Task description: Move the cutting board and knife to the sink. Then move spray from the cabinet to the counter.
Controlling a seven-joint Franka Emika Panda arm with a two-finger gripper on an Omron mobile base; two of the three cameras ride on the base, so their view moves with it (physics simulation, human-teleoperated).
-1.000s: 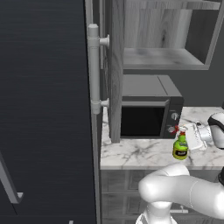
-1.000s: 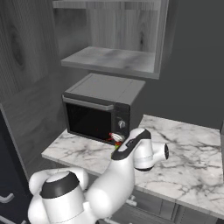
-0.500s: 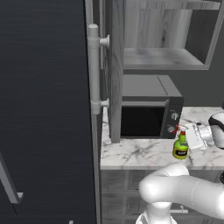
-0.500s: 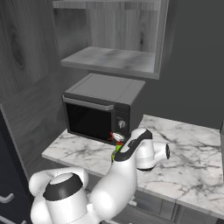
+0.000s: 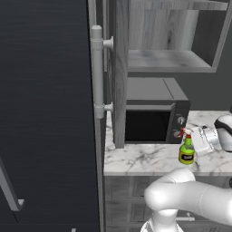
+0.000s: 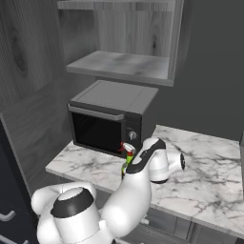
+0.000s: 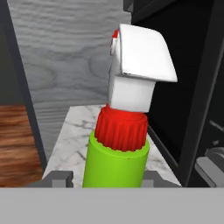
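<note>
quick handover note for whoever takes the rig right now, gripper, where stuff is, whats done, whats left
Gripper: closed on the spray, fingers on either side of its green body.
Spray: upright, low over or on the marble counter, in front of the microwave, near its control panel.
Cabinet niche above: bare shelf.
Done: spray out of the cabinet, brought to the counter.
Left: release and back off. Cutting board, knife and sink can't be checked from here.

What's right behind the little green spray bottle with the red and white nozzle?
Behind the green spray bottle on the white marble counter stands the black microwave, its control knobs nearest. The white arm hides the bottle's base in the right base view.
</note>
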